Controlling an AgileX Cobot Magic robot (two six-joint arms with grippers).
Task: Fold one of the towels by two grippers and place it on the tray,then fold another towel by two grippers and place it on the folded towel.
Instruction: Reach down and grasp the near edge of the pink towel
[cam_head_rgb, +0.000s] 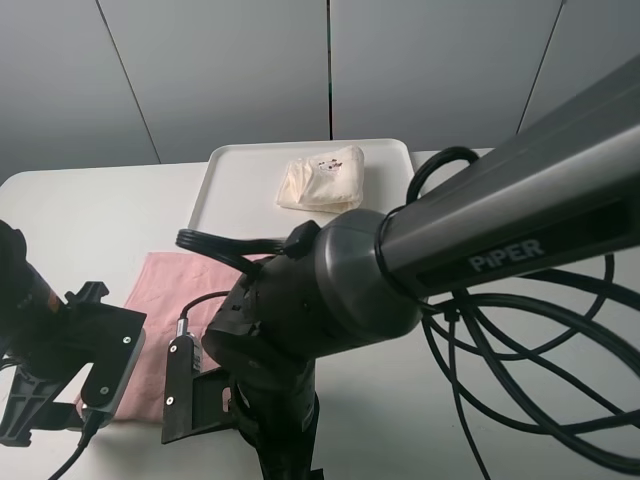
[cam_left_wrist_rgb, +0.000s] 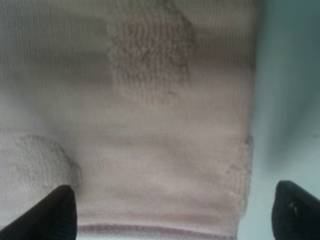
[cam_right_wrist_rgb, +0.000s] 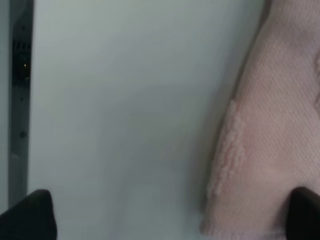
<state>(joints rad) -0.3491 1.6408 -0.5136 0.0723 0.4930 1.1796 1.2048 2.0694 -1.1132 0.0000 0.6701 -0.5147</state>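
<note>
Over pink towel, prob.: R arm.

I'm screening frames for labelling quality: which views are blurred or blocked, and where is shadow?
Exterior high: sharp on the tray and cream towel, but the right arm looms large, hiding part of the pink towel. Left wrist: soft, the towel's weave smeared. Right wrist: blurred too, grey shadow on the table along the towel's edge.
</note>
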